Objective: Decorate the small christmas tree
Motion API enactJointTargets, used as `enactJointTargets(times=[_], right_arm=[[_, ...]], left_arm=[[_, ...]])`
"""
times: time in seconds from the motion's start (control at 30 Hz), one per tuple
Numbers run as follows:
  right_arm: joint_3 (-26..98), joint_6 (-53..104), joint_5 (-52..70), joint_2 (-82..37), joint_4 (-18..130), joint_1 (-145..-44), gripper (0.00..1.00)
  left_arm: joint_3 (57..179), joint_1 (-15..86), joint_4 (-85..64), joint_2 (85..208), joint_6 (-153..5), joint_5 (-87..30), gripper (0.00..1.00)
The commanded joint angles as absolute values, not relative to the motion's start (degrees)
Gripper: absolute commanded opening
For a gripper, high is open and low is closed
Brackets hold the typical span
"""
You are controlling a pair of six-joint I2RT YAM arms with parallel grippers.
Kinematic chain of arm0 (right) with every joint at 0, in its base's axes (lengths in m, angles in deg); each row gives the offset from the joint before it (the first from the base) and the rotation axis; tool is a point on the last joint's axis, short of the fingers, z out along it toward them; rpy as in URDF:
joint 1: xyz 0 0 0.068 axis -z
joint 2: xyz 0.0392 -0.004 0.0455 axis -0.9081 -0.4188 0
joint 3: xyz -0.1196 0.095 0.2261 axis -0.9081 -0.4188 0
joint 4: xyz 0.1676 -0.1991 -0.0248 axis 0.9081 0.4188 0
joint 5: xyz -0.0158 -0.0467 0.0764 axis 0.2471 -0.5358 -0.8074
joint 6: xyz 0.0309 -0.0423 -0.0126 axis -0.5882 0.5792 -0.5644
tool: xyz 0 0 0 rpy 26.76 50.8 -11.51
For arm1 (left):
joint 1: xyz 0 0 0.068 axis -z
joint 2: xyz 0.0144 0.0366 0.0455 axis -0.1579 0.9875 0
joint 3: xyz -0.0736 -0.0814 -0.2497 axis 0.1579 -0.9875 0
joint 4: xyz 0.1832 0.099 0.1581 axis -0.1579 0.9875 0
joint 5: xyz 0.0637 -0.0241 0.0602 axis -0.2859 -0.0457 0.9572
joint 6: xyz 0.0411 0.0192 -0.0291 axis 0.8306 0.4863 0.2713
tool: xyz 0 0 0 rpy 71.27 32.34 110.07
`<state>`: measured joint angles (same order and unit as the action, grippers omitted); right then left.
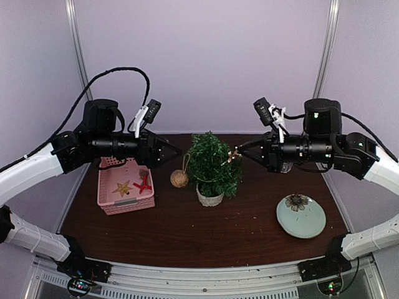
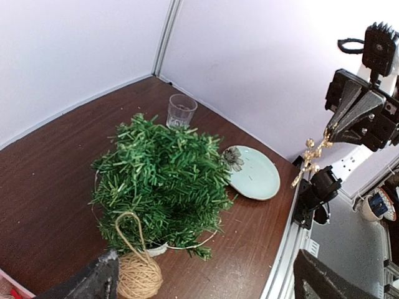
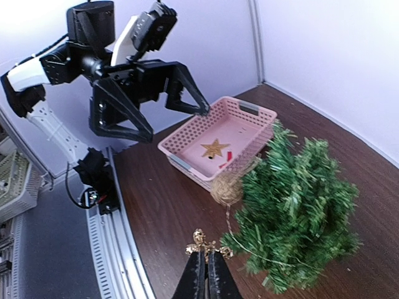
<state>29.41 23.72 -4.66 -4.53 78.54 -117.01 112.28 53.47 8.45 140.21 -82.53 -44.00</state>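
1. The tree (image 1: 213, 163) stands upright in its white pot (image 1: 210, 199) near the middle of the table (image 1: 249, 240), between my two hands
2. My right gripper (image 1: 239, 154) is clenched on a gold ornament (image 1: 231, 158), held at the tree's 3 o'clock by the upper branches; I cannot tell whether it touches the needles
3. My left gripper (image 1: 176, 151) hovers at the tree's 9 o'clock, fingers spread and holding nothing
4. A twine ball (image 1: 179, 179) hangs from the tree at 9 o'clock, its loop rising in front of the foliage
5. Farther out at 9 o'clock, a pink basket (image 1: 107, 198) holds a gold star (image 1: 121, 187) and a red piece (image 1: 143, 184)
6. A plate (image 1: 301, 215) lies at 4 o'clock, well apart from the tree
7. My left wrist view shows a glass (image 2: 181, 111) beyond the tree
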Motion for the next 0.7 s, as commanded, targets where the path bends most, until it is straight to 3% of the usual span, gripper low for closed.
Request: enactJointTargets(times=[0.0,0.47,0.67], right_arm=[[25.6,26.2,9.8,0.7,82.4,-117.0,0.0],[20.4,20.7,20.8,-2.4,71.5,-117.0,0.0],[22.7,24.7,13.8,-3.2,71.3,-117.5,0.0]], left_arm=[[112.3,53.0,7.6,141.1,-83.4,-39.8,0.98],[113.3,52.7,8.1,142.4,-82.1,-38.4,0.98],[112.1,51.9,8.7,141.2,-82.1,-37.4,0.98]])
